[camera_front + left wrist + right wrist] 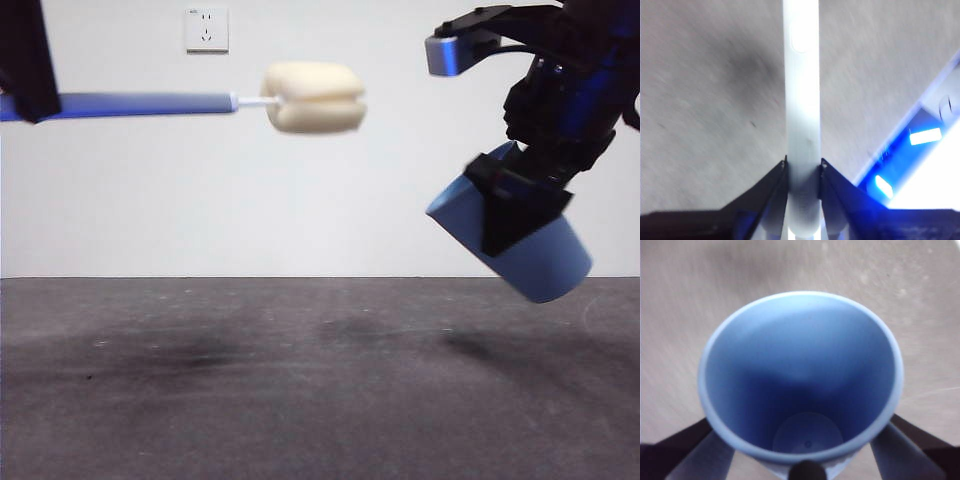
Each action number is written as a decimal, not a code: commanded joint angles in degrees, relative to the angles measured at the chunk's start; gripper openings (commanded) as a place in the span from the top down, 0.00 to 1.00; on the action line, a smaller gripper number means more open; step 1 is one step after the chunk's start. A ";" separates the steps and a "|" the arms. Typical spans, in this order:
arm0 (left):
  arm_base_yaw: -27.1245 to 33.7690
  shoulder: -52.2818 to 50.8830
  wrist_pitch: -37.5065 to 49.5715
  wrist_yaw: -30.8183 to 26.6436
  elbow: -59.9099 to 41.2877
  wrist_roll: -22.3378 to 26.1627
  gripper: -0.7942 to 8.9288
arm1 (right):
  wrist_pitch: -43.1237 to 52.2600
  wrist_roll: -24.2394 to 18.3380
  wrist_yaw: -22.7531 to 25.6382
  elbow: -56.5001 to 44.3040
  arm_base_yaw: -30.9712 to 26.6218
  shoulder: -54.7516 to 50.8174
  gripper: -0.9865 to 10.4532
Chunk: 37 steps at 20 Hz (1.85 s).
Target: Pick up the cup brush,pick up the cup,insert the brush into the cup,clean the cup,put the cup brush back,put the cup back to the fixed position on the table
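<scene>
Left gripper (803,167), jaws clamped on the stiff, slim grey-blue handle of the cream sponge-headed cup brush (312,97); right gripper (802,450), jaws clamped across the light, smooth blue plastic cup (525,250), tilted above the surface (300,400).

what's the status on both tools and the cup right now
Left tool shut on grey-blue sponge-headed cup brush, held level, airborne. Right tool shut on blue plastic cup, tilted, airborne. Brush outside cup, gap between them open.

Materials and surface finish
Cup (800,375): smooth blue plastic. Cup brush (200,102): soft cream sponge head, smooth handle. Table (300,400): matt, scuffed grey.
</scene>
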 commanded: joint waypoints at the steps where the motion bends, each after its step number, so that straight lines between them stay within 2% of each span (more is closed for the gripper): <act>1: -1.40 0.87 -1.99 0.68 0.00 2.19 0.92 | -0.50 -10.45 6.75 0.55 3.39 0.20 0.93; 4: -3.17 1.40 -2.12 1.95 0.00 2.23 0.92 | -2.71 -14.45 10.25 0.55 7.08 0.20 0.93; 9: -5.66 4.44 -3.65 2.86 0.00 2.14 0.92 | -2.99 -16.92 15.76 0.55 11.37 0.20 0.93; 16: -8.52 7.48 -1.90 3.08 0.00 1.22 0.92 | -4.72 -18.67 16.31 0.55 14.01 0.22 0.93; 25: -10.60 9.97 5.25 6.10 0.00 -2.71 0.93 | -5.05 -24.87 17.77 0.55 19.15 1.64 0.93; 31: -11.87 12.81 8.15 7.61 0.00 -6.91 0.92 | -3.19 -25.07 18.78 0.55 25.42 4.79 0.93; 34: -13.22 13.53 10.43 7.58 0.00 -8.74 0.93 | -2.99 -24.48 19.34 0.55 26.32 5.05 0.93; 37: -13.57 13.25 7.17 6.91 0.00 -9.16 0.92 | -4.09 -23.65 22.27 0.55 25.99 5.05 0.93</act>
